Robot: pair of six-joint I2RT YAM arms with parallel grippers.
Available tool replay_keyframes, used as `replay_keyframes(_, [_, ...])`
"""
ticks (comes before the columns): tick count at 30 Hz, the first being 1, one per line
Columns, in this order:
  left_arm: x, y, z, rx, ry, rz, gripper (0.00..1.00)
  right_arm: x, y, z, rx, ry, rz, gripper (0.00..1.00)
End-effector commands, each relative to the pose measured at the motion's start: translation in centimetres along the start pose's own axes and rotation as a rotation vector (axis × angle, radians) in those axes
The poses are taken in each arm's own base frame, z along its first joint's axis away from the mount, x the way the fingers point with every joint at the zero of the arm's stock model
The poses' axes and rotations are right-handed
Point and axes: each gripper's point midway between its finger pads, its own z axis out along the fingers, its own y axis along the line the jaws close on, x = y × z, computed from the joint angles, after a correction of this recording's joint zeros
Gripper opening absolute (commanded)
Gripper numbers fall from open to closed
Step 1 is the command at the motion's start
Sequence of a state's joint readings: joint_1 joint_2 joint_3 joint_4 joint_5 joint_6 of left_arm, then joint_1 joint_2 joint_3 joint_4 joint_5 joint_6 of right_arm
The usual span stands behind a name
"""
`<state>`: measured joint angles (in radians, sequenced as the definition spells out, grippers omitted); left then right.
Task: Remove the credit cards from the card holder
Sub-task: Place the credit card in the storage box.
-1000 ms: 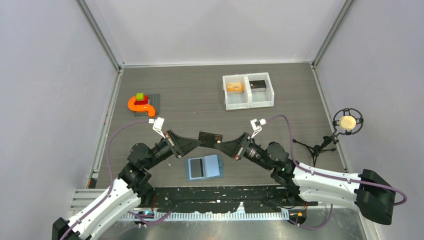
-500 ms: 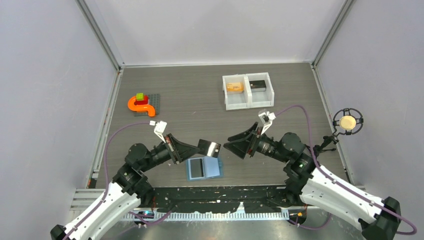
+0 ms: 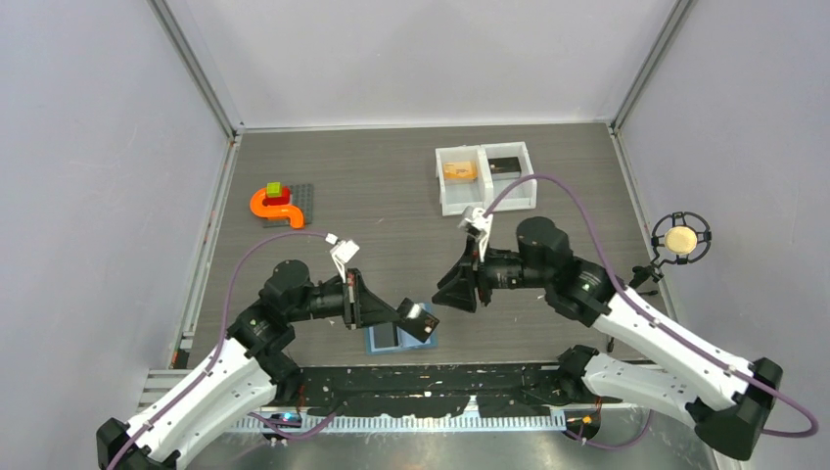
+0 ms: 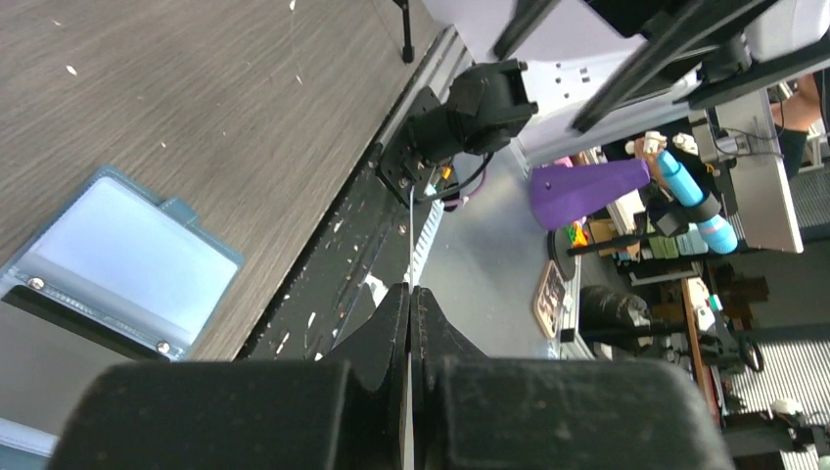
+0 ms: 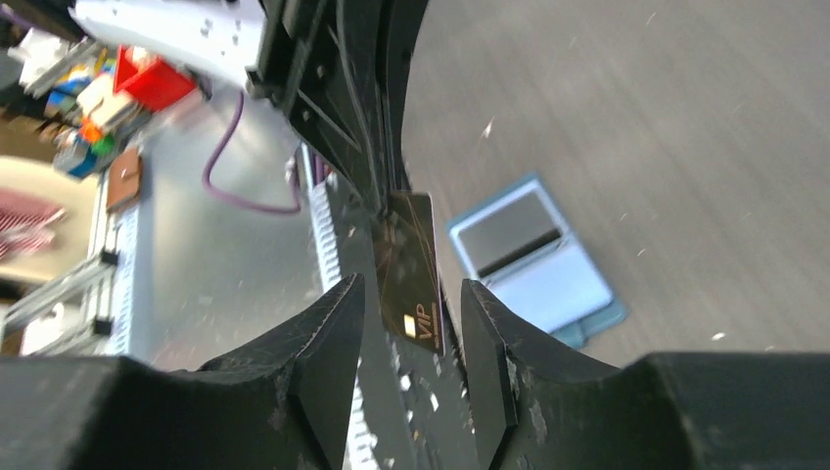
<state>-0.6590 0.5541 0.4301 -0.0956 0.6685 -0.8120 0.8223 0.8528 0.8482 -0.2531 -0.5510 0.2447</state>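
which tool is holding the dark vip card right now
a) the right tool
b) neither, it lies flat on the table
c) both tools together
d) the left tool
d: the left tool is shut on one edge of the dark card and holds it up in the air, while the right tool is open and clear of the card.
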Motion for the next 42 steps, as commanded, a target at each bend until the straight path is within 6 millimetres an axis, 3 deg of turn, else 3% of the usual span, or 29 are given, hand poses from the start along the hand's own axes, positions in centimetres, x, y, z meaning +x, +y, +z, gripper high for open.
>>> replay_keyframes(1, [0.0, -2.2, -0.5, 0.09, 0.035, 0.069, 0.0, 1.8, 2.0, 0.4, -0.16, 0.115, 0.006, 0.48])
replay_keyframes(15, [0.0, -2.5, 0.1, 0.128, 0.062, 0.067, 0.0, 3.6, 1.4, 3.9, -0.273, 0.193, 0.095, 0.47])
replay_keyframes(23, [-0.1, -2.4, 0.5, 0.142, 0.067, 0.061, 0.0, 4.4, 1.4, 5.4, -0.299, 0.209, 0.118, 0.41])
replay_keyframes(26, [-0.2, -2.5, 0.6, 0.151, 0.071, 0.062, 0.0, 4.5, 1.3, 5.8, -0.302, 0.218, 0.125, 0.34])
replay_keyframes(29, [-0.2, -2.5, 0.6, 0.149, 0.074, 0.064, 0.0, 4.5, 1.0, 6.0, -0.297, 0.217, 0.122, 0.1])
replay_keyframes(31, [-0.3, -2.2, 0.7, 0.132, 0.071, 0.06, 0.0, 4.3, 0.8, 6.1, -0.277, 0.203, 0.117, 0.06])
replay_keyframes(32, [-0.3, -2.0, 0.7, 0.116, 0.067, 0.059, 0.05, 4.1, 0.6, 6.1, -0.267, 0.196, 0.117, 0.06])
replay_keyframes(36, [-0.7, -0.5, 0.5, 0.014, 0.044, 0.073, 0.43, 2.5, -0.7, 5.8, -0.192, 0.122, 0.141, 0.05])
replay_keyframes(38, [-1.2, 0.1, 0.2, -0.046, 0.019, 0.089, 0.56, 2.0, -2.1, 5.5, -0.129, 0.089, 0.169, 0.05])
replay_keyframes(40, [-1.9, 0.9, -0.3, -0.123, -0.009, 0.117, 0.87, 1.0, -3.6, 5.3, -0.068, 0.037, 0.175, 0.05])
replay_keyframes(42, [-2.7, 1.8, -1.0, -0.214, -0.038, 0.133, 0.99, 0.1, -5.5, 4.8, 0.009, -0.009, 0.198, 0.05])
